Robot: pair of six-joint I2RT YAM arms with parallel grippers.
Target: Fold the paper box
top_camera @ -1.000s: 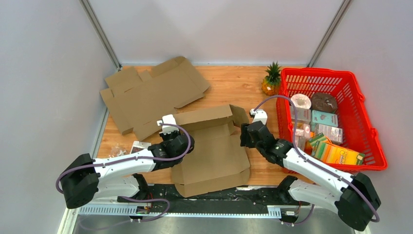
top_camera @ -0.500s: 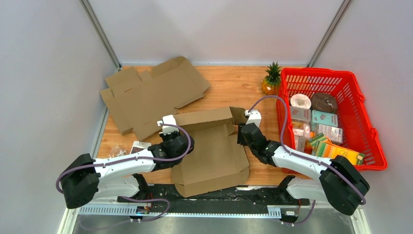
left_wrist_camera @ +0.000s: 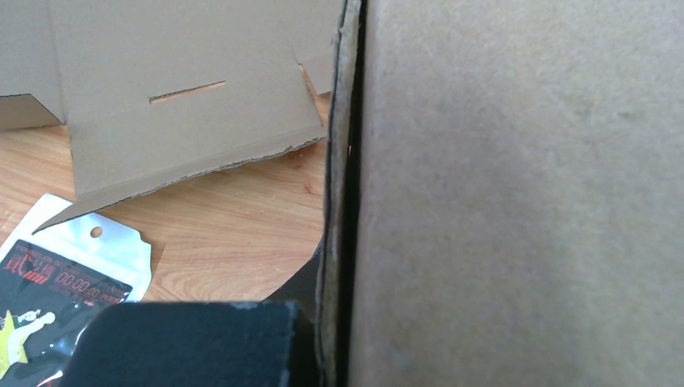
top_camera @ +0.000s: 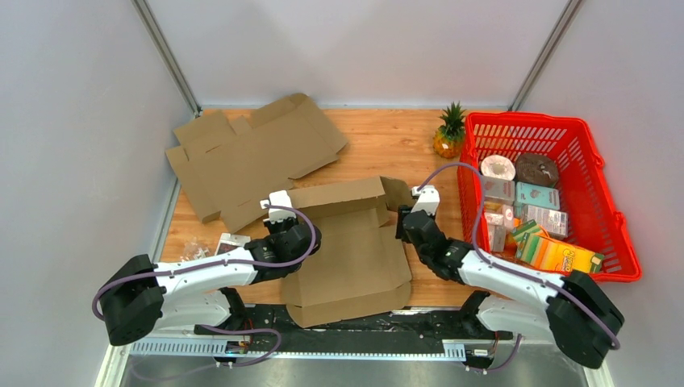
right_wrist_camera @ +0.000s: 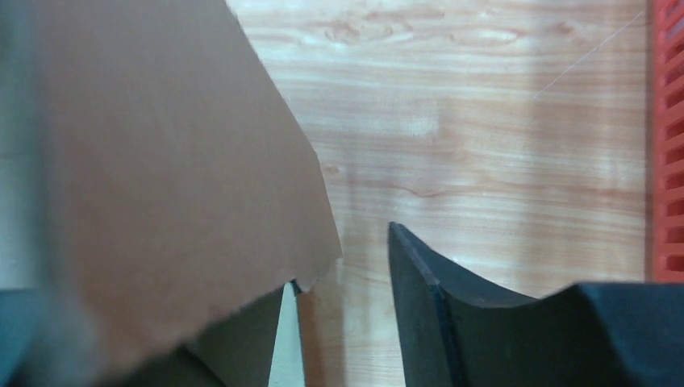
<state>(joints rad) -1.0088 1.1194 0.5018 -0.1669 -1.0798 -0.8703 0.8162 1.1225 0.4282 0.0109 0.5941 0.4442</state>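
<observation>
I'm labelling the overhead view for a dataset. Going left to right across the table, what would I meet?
small packet → paper box → pineapple → red basket. The flat cardboard sheet overlaps the packet and box, so I've left it out.

Overhead view: you have bright, even, diffuse light, sharp throughout, with only soft, faint shadows on the tabletop (top_camera: 379, 145). Left wrist view: the paper box (left_wrist_camera: 516, 193) sits very close to your lens, soft-focused, a dark slit along its edge. Right wrist view: box flap (right_wrist_camera: 161, 161) blurred, wood grain beyond crisp.
</observation>
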